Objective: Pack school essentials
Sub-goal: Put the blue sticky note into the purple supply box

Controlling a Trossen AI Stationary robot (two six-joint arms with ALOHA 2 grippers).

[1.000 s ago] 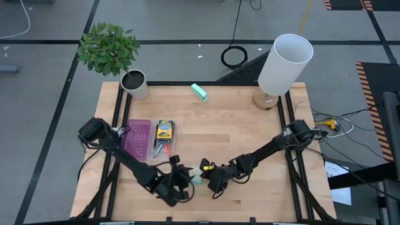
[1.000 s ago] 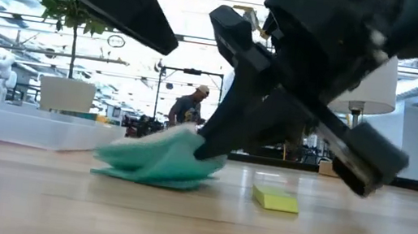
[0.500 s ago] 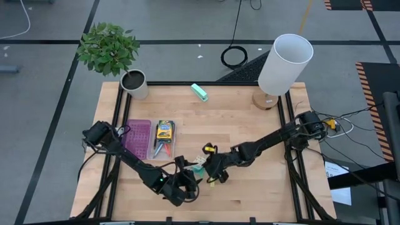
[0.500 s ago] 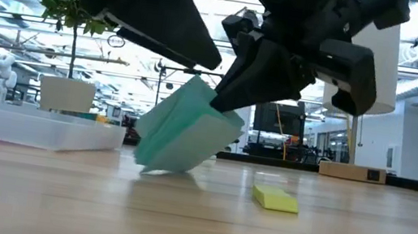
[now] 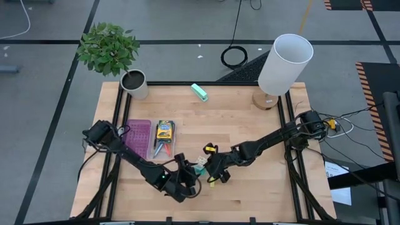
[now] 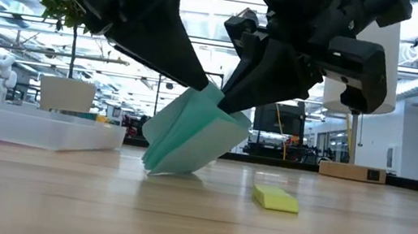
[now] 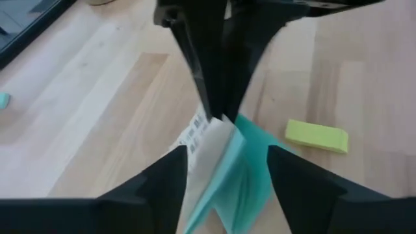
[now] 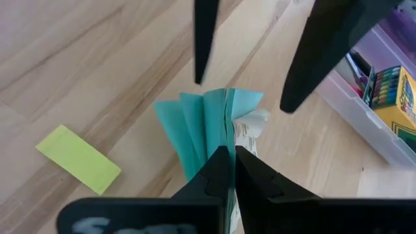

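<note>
Right claw pinches the teal pad, tilted with one corner on the surface, lower centre of frame. Left claw is spread around it. Yellow piece lies just right.

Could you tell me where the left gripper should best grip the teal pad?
Probably across its flat faces, close to the upper edge that the right gripper pinches, coming from the opposite side. The teal pad stands tilted on one corner and its leaves fan apart lower down, so the open left gripper must span them all.
</note>
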